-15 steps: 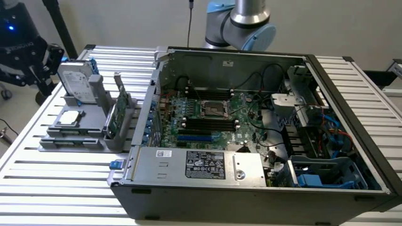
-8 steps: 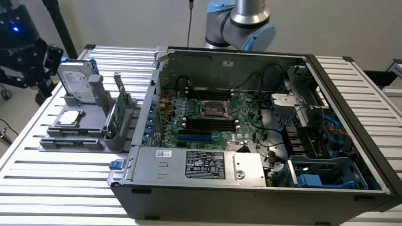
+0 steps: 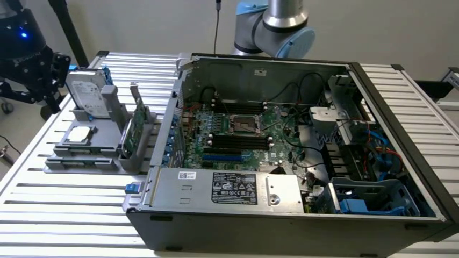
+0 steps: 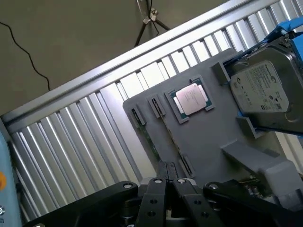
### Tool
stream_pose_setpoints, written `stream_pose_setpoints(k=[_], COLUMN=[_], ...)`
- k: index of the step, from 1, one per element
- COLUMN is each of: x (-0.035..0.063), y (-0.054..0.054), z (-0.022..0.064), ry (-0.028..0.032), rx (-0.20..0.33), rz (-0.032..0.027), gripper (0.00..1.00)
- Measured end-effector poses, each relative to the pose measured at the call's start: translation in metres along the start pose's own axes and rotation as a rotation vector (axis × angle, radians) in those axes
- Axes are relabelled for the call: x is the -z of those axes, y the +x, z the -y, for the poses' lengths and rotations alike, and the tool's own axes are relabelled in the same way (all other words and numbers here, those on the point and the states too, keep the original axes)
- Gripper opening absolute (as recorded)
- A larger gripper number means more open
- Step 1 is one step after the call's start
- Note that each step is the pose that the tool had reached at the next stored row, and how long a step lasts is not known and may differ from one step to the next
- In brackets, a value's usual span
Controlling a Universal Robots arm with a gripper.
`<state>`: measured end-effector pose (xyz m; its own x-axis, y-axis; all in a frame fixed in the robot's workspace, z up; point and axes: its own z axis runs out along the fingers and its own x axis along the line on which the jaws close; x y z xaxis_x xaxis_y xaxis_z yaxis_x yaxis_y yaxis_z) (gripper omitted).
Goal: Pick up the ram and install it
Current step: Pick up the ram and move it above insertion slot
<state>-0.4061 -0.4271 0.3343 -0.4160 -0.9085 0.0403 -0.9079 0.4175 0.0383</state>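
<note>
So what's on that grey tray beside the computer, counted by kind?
Hard drive: 1
Processor chip: 1
Green board: 1 clearly; any others are too hard to separate
Total on the tray: at least 3

An open computer case [image 3: 287, 231] lies on the slatted table [image 3: 64, 209], beside a gray holder [image 3: 107, 161] carrying a hard drive [image 3: 86, 94].

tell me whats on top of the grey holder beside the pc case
A silver hard drive standing in blue rails, a processor chip lying flat, and green cards upright in slots. The cards' lower edges are hidden inside the holder.
</note>
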Motion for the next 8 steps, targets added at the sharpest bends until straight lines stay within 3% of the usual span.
stream_pose_setpoints(k=[8], x=[-0.0057], y=[-0.0002], z=[0.0002], ry=[0.0058], rx=[0.146], rz=[-0.0057], gripper=[0.11])
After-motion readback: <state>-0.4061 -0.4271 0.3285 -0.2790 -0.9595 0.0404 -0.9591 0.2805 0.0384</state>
